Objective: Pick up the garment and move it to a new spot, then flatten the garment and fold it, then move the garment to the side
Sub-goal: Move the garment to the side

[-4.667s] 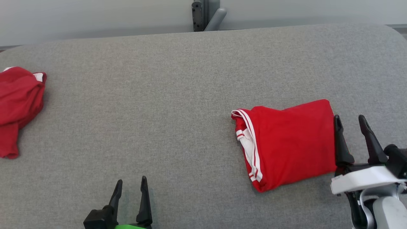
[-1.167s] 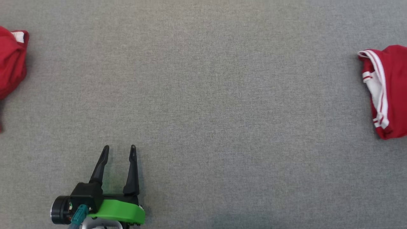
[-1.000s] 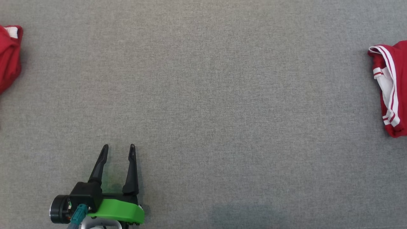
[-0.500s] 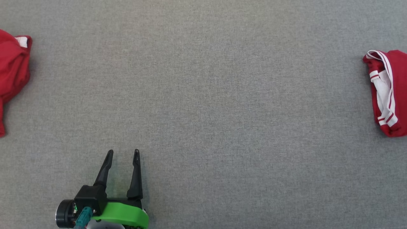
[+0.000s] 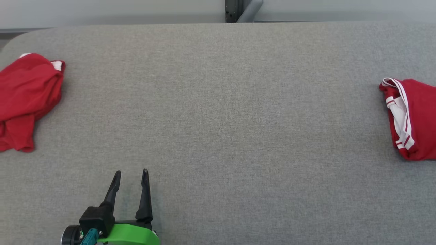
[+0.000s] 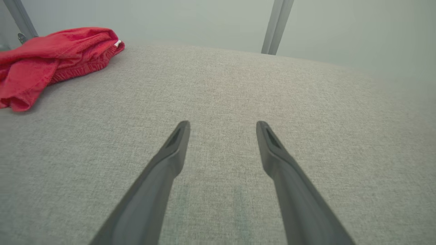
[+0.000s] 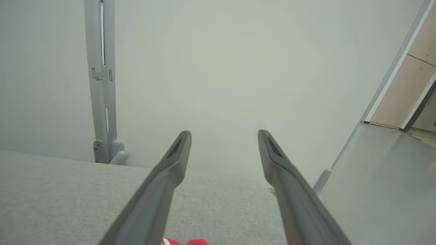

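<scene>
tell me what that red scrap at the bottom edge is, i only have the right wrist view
Observer: Likely the folded red garment with white striped trim, lying at the table's right end in the head view.
Operator: anything else on there
Observer: A second, crumpled red garment lies at the far left end.
Operator: and my other arm
Observer: The left gripper is open over bare table near the front, touching neither garment.

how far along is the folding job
Partly done: a folded red garment lies at the right edge of the table. In hand: nothing; the left end effector and right end effector are both open, empty. Left: the crumpled red garment at the far left needs picking up, flattening, folding.
</scene>
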Motion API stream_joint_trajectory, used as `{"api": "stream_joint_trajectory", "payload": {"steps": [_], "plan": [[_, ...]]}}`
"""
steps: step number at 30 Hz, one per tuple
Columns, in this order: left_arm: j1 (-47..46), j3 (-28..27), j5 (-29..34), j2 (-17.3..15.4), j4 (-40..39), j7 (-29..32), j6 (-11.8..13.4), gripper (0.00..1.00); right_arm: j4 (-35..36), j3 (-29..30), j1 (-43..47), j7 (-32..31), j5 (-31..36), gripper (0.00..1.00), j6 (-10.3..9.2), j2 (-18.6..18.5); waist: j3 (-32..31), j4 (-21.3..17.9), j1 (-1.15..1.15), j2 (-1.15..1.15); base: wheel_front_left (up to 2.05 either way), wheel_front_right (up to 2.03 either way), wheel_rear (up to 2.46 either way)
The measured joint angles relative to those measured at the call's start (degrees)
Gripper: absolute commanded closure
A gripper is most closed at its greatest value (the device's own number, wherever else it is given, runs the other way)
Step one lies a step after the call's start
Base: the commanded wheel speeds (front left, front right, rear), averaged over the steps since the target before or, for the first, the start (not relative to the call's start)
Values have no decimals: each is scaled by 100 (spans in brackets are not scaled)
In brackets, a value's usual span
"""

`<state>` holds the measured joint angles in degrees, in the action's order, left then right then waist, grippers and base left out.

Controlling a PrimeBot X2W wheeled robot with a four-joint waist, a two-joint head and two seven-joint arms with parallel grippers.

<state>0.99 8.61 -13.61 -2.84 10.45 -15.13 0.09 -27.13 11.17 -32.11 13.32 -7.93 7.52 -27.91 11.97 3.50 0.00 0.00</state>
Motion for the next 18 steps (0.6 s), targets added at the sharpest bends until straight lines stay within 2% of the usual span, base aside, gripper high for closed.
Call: {"api": "stream_joint_trajectory", "payload": {"steps": [8, 14, 18], "plan": [[240, -131, -64, 1, 31, 0, 71, 0, 1022, -322, 1749, 132, -310, 0, 0, 1009, -441, 243, 0, 0, 0, 0, 0], [402, -233, -91, 0, 54, 0, 65, 0, 1440, -479, 2504, 166, -356, 0, 0, 1681, -679, 272, 0, 0, 0, 0, 0], [447, -275, -97, 0, 116, 0, 41, 0, 1559, -584, 2816, 168, -332, 0, 0, 1956, -741, 180, 0, 0, 0, 0, 0]]}}
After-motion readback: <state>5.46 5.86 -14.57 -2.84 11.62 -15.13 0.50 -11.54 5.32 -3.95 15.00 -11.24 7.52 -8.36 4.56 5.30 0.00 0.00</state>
